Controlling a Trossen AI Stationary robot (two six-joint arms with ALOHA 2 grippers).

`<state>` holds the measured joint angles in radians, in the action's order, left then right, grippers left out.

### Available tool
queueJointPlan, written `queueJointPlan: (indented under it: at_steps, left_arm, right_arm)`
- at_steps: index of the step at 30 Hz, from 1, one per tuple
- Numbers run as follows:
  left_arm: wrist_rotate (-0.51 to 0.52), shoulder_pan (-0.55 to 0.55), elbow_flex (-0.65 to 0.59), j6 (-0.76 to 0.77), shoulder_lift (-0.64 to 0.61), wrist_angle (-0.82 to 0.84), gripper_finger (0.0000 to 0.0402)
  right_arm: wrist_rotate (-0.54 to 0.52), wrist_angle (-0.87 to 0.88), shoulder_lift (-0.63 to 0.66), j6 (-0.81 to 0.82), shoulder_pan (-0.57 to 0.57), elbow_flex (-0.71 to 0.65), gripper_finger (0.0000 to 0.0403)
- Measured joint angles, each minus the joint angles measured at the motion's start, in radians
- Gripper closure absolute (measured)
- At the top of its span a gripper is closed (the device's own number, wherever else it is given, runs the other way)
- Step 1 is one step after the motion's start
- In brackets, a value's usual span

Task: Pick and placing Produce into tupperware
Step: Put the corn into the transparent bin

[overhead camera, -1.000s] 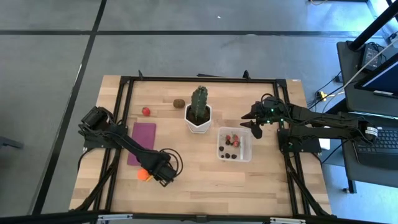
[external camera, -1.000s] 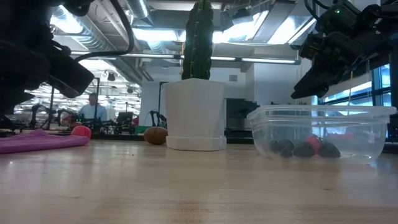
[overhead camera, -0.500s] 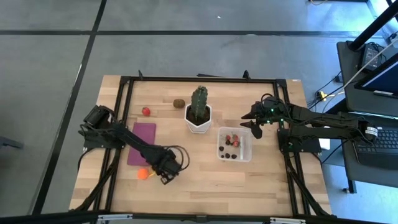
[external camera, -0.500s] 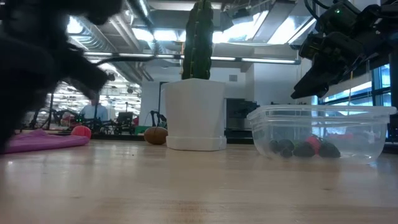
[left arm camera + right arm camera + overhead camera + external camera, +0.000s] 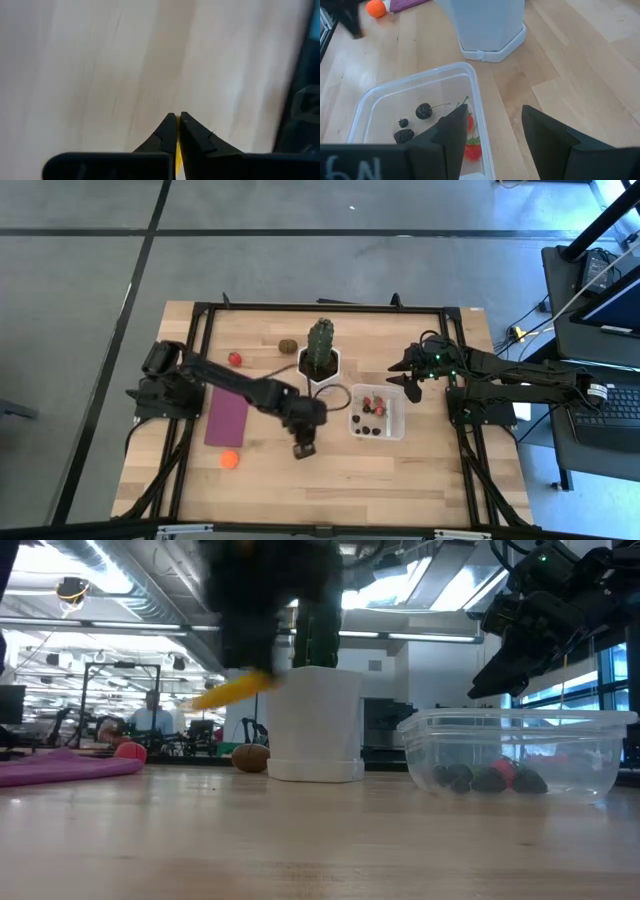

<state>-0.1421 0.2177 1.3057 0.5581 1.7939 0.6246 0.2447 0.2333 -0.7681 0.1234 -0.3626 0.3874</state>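
The clear tupperware [image 5: 376, 412] stands right of the cactus pot [image 5: 320, 370] and holds red pieces and dark berries [image 5: 423, 111]. My left gripper [image 5: 303, 448] hangs above the wood just left of the tupperware, shut on a thin yellow piece [image 5: 235, 690]. An orange piece [image 5: 230, 459] lies on the table at the near left. A red piece [image 5: 234, 359] and a brown oval [image 5: 288, 346] lie at the far side. My right gripper [image 5: 492, 140] stands open over the tupperware's far right corner. My left gripper pinches the yellow piece between its two fingers; a narrow yellow strip [image 5: 177, 150] shows in the gap between them. The fingers slant downward. In the low view the blurred piece sticks out sideways from the gripper, lifted clear of the table.
A purple mat [image 5: 227, 415] lies flat at the left, beside the left arm. The white hexagonal pot with the green cactus [image 5: 318, 725] stands mid-table, close to my left arm. Bare wood lies along the near edge [image 5: 340, 490].
My left gripper has swung from beside the orange piece at the near left toward the table's right, rising and rolling as it went, and now hangs near the tupperware with the yellow piece. The orange piece has stayed where it was.
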Motion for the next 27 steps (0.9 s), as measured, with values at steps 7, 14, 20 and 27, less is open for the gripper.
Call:
queueJointPlan:
  at_steps: [7, 14, 20, 27]
  left_arm:
    - [0.054, -0.057, 0.026, -0.286, -0.001, -0.394, 0.0395]
    - [0.307, -0.049, 0.026, -0.507, 0.065, -0.749, 0.0395]
    - [0.308, -0.059, 0.026, -0.529, 0.189, -0.932, 0.0398]
    - [0.317, -0.076, 0.026, -0.488, 0.305, -1.027, 0.0399]
  right_arm:
    - [0.000, 0.009, 0.000, -0.001, 0.000, 0.000, 0.0215]
    - [0.000, 0.044, 0.000, -0.025, 0.000, 0.000, 0.0215]
    - [0.000, 0.053, 0.000, -0.027, 0.000, 0.000, 0.0215]
    - [0.000, 0.058, 0.000, -0.027, 0.000, 0.000, 0.0214]
